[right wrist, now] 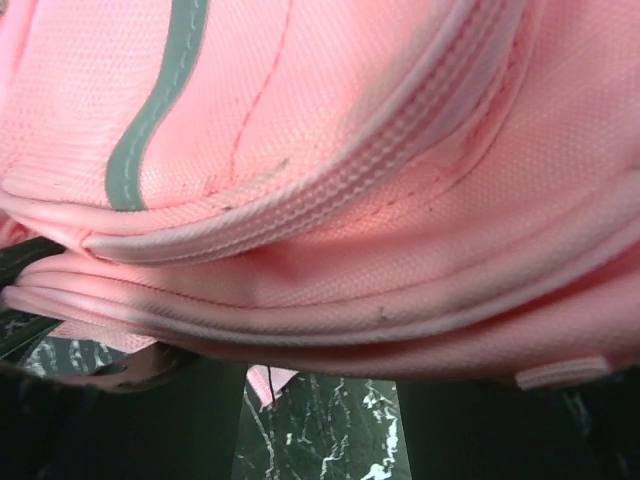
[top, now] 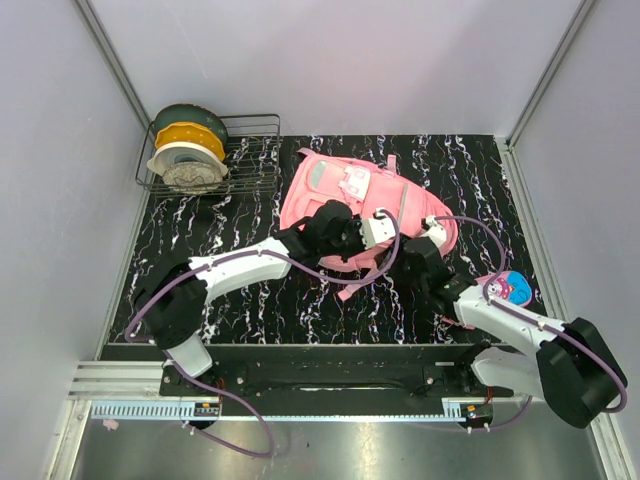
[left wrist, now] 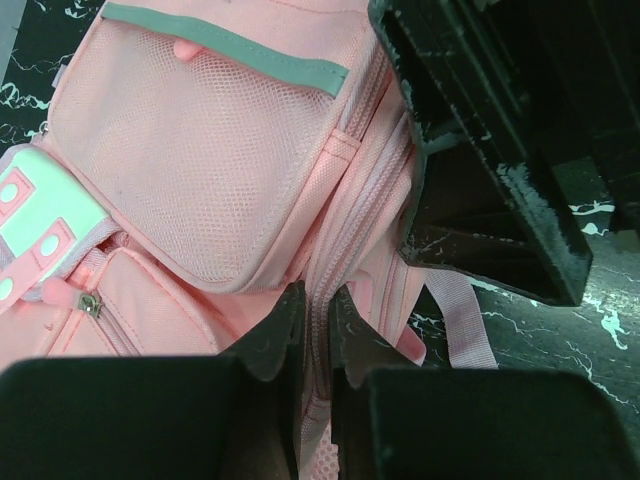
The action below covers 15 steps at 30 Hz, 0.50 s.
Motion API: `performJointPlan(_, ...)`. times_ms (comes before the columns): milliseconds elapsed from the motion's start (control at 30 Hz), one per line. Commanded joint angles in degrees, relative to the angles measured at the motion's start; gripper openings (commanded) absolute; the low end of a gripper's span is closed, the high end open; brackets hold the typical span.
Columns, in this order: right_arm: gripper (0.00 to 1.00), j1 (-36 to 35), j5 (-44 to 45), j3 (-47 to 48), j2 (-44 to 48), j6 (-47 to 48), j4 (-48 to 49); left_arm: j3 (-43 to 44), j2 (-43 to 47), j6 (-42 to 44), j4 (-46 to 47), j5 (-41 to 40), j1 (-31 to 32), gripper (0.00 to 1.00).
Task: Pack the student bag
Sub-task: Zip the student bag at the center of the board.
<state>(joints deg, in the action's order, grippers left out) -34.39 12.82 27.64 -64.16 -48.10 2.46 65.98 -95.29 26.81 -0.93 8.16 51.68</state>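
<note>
**Soft backpack pinched at its zipper seam**

The backpack [top: 345,195] lies flat, directly beneath and ahead of the left claw [left wrist: 315,325]. That claw's jaws are narrowed to a slit on the zipper seam beside the mesh pocket [left wrist: 200,170]. Close to its right, the right claw [right wrist: 320,405] stands wide, the bag's lower edge above its fingers and nothing gripped. The fabric looks light and limp and is likely to sag, so seams, straps and zipper tabs seem the firmest holds. The black marbled table [top: 250,300] looks smooth, so the bag may slide. Grey walls [top: 350,60] enclose three sides, and a wire rack [top: 250,150] sits well left of both claws.
</note>
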Motion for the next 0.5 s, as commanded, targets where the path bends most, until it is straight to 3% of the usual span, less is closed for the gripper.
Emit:
performJointPlan(0, 0.61, -0.50, 7.65, 2.42, -2.28, 5.01, 5.17, 1.52, 3.79, -2.64, 2.07, 1.59, -0.09, 0.00)
performJointPlan(167, 0.45, -0.59, 3.89, 2.34, -3.08, 7.14, 7.64, 1.44, 4.58, -2.90, 2.07, 1.86, -0.09, 0.00)
performJointPlan(200, 0.50, -0.59, 2.84, 1.29, -3.08, 6.70, 9.30, 1.44, 4.93, -2.90, 2.07, 2.12, -0.09, 0.00)
performJointPlan(467, 0.58, -0.59, -2.71, 1.01, -5.97, 7.40, 12.57, 1.61, 5.72, -3.16, 2.33, 2.82, -0.09, 0.00)
